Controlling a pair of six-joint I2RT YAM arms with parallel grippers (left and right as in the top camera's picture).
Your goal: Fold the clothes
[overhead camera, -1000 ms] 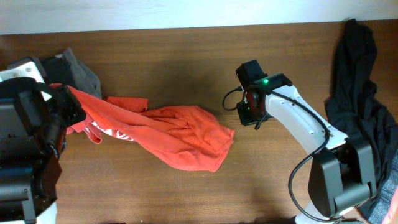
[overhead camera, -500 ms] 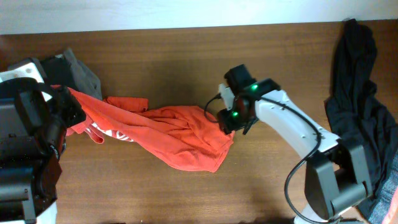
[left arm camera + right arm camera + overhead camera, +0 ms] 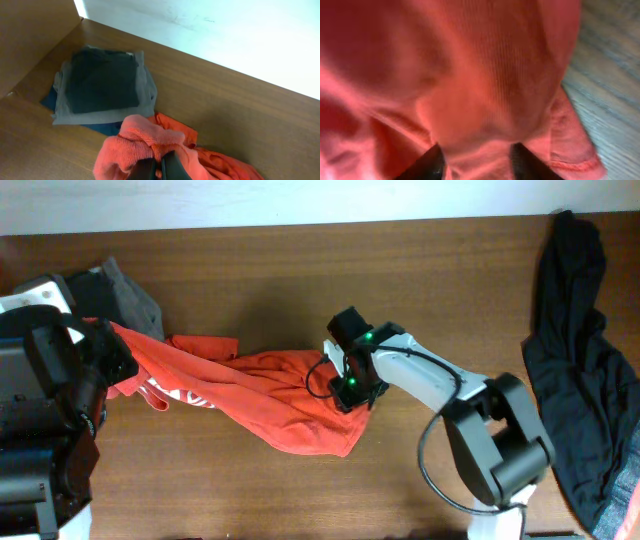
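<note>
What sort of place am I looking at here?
Likely a robot test bench: left arm and right arm at a wooden table, a red-orange T-shirt between them, folded garments stacked aside.

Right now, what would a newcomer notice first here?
The red-orange T-shirt lies stretched in a twisted band across the middle: the left hand pinches one end, and the right hand straddles the other. A limp black garment lies at the far right; a folded dark stack sits far left.

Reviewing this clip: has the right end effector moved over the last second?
Yes. The right end effector has travelled left, away from the black garment on the right, and now sits over the red T-shirt at its right end.
</note>
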